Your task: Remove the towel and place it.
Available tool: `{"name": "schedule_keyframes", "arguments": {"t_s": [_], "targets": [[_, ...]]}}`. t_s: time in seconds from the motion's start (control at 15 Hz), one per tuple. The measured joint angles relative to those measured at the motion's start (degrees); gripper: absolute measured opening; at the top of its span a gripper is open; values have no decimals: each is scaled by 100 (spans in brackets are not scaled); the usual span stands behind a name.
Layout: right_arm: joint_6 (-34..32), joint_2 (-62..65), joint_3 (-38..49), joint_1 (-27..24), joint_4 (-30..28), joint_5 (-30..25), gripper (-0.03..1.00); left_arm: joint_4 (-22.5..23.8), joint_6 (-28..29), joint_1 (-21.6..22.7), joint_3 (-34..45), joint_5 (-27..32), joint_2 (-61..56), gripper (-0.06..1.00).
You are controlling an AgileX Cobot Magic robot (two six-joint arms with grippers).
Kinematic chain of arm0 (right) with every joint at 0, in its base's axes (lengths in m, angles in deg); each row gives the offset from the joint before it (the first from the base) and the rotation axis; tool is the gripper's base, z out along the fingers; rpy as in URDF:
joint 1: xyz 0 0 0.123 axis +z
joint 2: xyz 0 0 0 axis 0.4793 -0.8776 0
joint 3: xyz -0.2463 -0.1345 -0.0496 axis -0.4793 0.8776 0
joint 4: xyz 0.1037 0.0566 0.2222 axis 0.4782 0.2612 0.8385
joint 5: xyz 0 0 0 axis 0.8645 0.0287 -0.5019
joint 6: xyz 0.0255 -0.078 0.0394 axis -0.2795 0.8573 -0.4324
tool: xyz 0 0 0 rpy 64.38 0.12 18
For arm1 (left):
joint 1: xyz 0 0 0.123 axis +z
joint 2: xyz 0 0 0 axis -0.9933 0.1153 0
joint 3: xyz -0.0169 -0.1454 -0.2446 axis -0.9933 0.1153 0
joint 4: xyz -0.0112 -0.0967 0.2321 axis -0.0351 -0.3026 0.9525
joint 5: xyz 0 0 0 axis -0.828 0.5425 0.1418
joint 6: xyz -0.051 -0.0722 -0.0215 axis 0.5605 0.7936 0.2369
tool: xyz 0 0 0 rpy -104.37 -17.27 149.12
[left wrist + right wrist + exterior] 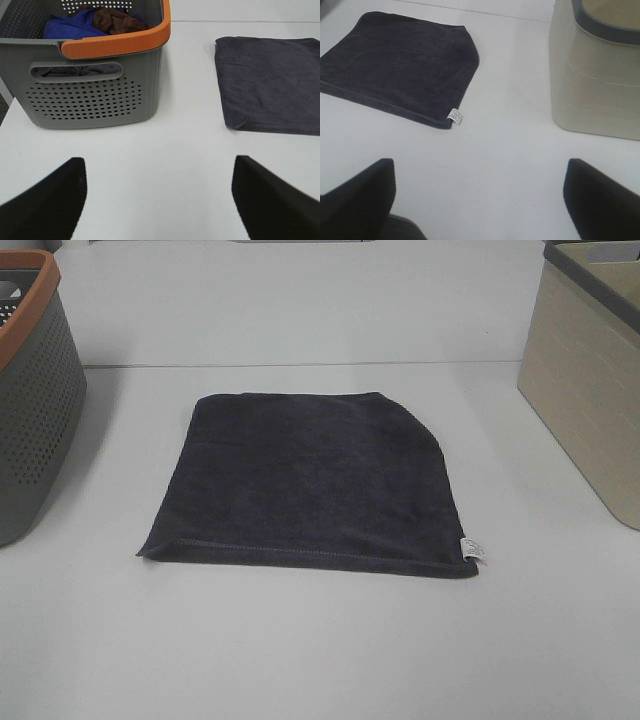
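1. The towel (312,480) lies flat in the middle of the tabletop (320,650). It is dark, almost black, and folded into a rough square.
2. One far corner, on the right side, is tucked in, so that corner looks cut off. The near edge has a stitched hem. A small white tag (472,550) sticks out at the near right corner.
3. A grey basket (30,400) with an orange rim sits at the left edge of the tabletop. It has blue and brown cloths inside. A beige bin (590,390) sits at the right edge. Both are well apart from the towel.
4. The left pincer (159,200) is wide open and holds nothing. It hangs over bare tabletop, near the basket and the towel's left side.
5. The right pincer (479,200) is wide open too and holds nothing. It hangs over bare tabletop between the towel and the bin.
6. I think the towel is light and soft. It will flop and sag when lifted. It may unfold if only one layer is caught.
7. The cloth looks fuzzy, so it should not slip much.
8. A good place to pinch is a near corner or the hem, where the edge is thick. The pincer must push down to the tabletop to catch all the layers.
9. Nothing here can break, so a firm squeeze is fine.
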State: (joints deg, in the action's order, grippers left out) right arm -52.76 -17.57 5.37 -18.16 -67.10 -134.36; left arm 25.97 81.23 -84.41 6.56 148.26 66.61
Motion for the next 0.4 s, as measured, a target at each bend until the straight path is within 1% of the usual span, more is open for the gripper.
{"name": "schedule_keyframes", "arguments": {"t_s": [0.4], "targets": [[0,0,0,0,0,0,88,0,0,0,0,0,0,74]]}}
